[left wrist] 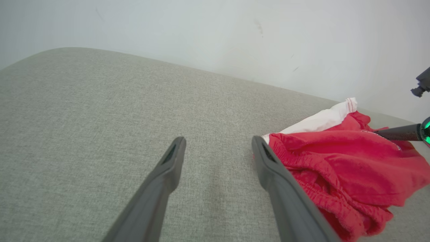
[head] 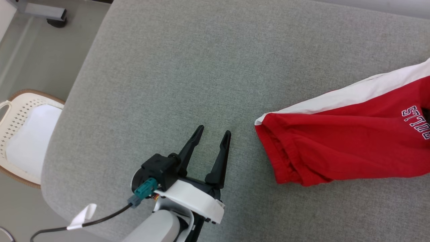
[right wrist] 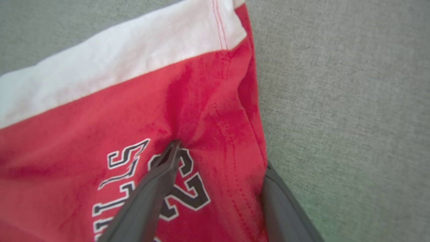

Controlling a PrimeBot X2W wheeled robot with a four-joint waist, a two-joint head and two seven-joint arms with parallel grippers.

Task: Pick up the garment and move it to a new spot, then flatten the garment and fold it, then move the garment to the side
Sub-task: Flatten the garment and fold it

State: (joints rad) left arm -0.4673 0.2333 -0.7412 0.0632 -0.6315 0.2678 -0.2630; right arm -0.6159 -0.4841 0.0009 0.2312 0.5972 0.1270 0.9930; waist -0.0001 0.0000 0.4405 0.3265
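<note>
The garment (head: 336,148) is a pair of red shorts with a white side band and black-and-white lettering. It lies on the grey padded surface (head: 201,67) at the right, waistband end facing my left gripper (head: 214,130). That gripper is open and holds nothing, a short way left of the waistband. In the left wrist view the left gripper (left wrist: 218,139) has its right finger close beside the garment (left wrist: 342,161). My right gripper (right wrist: 220,154) is open and straddles the garment (right wrist: 100,111) at its hem. One finger lies over the lettering; the other's tip is hidden at the red edge.
A white perforated basket (head: 20,134) sits on the floor left of the padded surface, whose rounded edge runs down the left side. A grey furniture foot (head: 43,11) stands at the top left. A pale wall (left wrist: 215,33) rises behind the surface.
</note>
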